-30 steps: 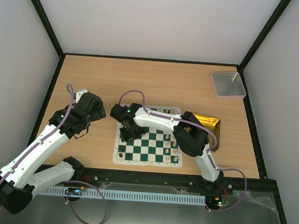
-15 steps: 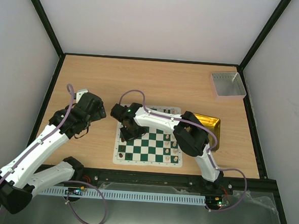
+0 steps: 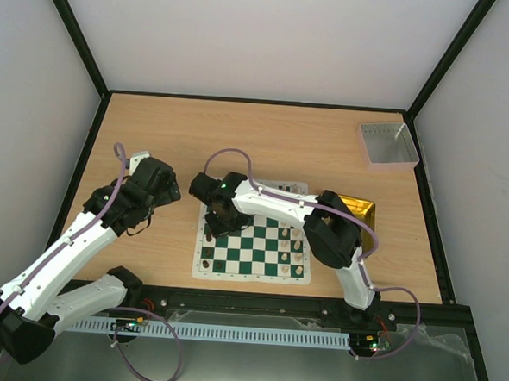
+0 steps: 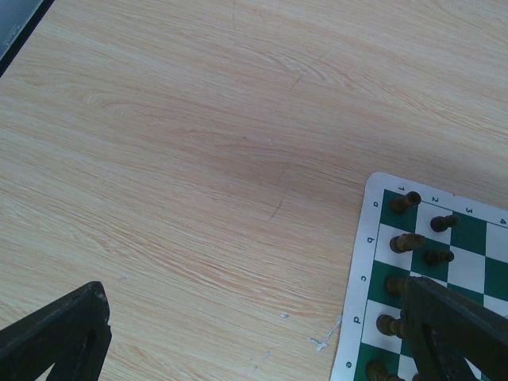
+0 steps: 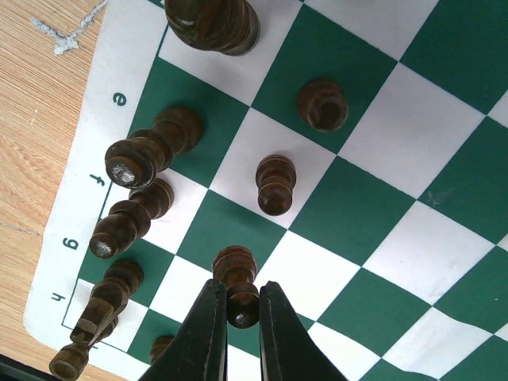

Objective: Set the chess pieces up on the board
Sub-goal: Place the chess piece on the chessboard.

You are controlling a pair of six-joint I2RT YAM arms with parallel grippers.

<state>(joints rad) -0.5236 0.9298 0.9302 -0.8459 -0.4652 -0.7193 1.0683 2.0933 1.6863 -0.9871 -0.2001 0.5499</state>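
Dark pawn (image 5: 235,266): it is pinched in the right jaws over the left side of the board (image 5: 397,151). It is one square in from the row of dark pieces (image 5: 147,155) along the left edge. The pictures do not show if its foot touches the square.
Right jaws: shut tight on the pawn's head, with a finger (image 5: 208,333) on each side.
Next pawn (image 5: 275,184): it stands close by in the same line, on its own square.
Cream pieces (image 3: 296,245): on the right side of the board.
Left jaws: wide open and holding nothing, over the bare surface (image 4: 198,159) left of the board.
Trays: the yellow tray (image 3: 364,213) is just right of the board, and the grey tray (image 3: 387,143) is in the far right corner.
What could go wrong: the pawn is tiny. If the jaws let go while it leans or hangs in the air, it may tip and roll. If the fingers swing sideways, they may bump the close pieces over.
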